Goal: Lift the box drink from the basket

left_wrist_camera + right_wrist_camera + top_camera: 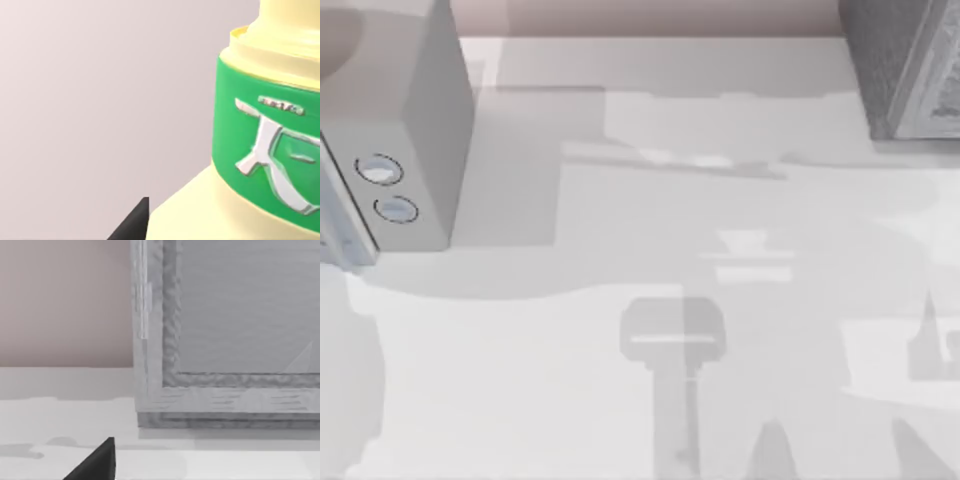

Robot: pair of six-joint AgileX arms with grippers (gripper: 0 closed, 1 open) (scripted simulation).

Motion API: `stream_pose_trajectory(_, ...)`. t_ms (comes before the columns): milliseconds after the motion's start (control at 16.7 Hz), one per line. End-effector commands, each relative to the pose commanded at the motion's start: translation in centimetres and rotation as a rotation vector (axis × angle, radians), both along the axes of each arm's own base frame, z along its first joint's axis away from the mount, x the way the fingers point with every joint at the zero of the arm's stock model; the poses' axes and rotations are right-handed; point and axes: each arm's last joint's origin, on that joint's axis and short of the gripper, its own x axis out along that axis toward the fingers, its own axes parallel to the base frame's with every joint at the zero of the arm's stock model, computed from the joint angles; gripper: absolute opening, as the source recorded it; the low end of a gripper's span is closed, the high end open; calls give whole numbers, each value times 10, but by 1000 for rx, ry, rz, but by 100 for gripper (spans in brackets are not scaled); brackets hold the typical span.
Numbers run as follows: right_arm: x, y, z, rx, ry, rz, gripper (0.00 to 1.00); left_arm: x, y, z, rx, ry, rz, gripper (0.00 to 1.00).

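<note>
The box drink (250, 165) has a green label (265, 145) bearing white characters, none legible.

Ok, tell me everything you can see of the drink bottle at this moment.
The bottle shows close up in the left wrist view. It looks like smooth pale yellow plastic, with a ribbed neck above a stepped shoulder. A glossy green band wraps it, carrying raised white lettering. The body widens below the band. It appears tilted. A dark pincer fingertip lies beside its lower body; whether they touch is unclear. Behind it is a plain pinkish backdrop.
</note>
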Motion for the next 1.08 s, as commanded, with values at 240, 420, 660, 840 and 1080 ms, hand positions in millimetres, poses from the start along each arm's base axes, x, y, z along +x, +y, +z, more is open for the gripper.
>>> stream_pose_trajectory(240,0,0,0,0,0,0,100,-2,-2,-1,-1,3,-1,0)
stream_pose_trajectory(420,0,0,0,0,0,0,100,-14,-13,-12,-17,34,2,0)
stream_pose_trajectory(660,0,0,0,0,0,0,100,-59,-42,-29,-23,50,4,0)
stream_pose_trajectory(840,0,0,0,0,0,0,100,-107,-68,-53,-19,44,4,0)
stream_pose_trajectory(1080,0,0,0,0,0,0,100,-171,-97,-109,-11,26,3,0)
